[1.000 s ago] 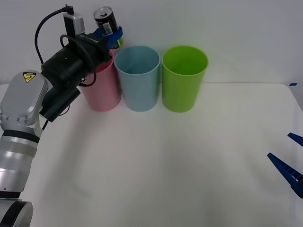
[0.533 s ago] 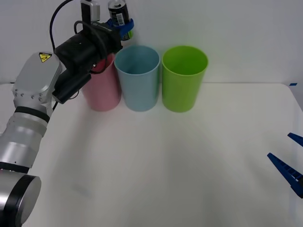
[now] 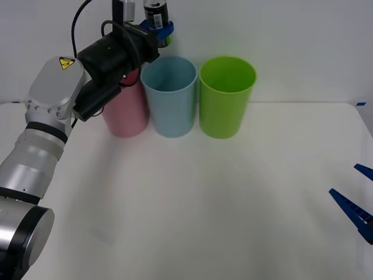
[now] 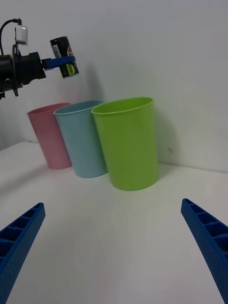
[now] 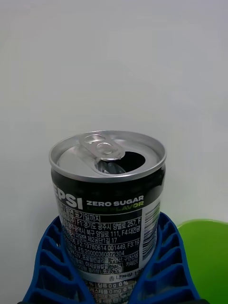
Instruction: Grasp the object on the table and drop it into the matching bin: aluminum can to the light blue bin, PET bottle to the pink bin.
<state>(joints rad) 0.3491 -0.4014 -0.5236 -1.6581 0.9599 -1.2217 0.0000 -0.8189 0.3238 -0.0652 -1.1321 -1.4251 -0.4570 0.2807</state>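
— Where was the aluminum can (image 3: 156, 14)?
— Upright in the air, clamped between the left gripper's (image 3: 158, 29) blue fingers, above the far rim of the light blue bin (image 3: 169, 96) — just right of the pink bin (image 3: 125, 111).
— And the right gripper (image 4: 114, 251)?
— Low at the near right of the table (image 3: 204, 204), fingers spread wide, holding nothing.

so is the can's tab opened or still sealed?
Opened. On the aluminum can, clamped in the left gripper, the pull tab is lifted back and a dark mouth hole gapes in the silver top.
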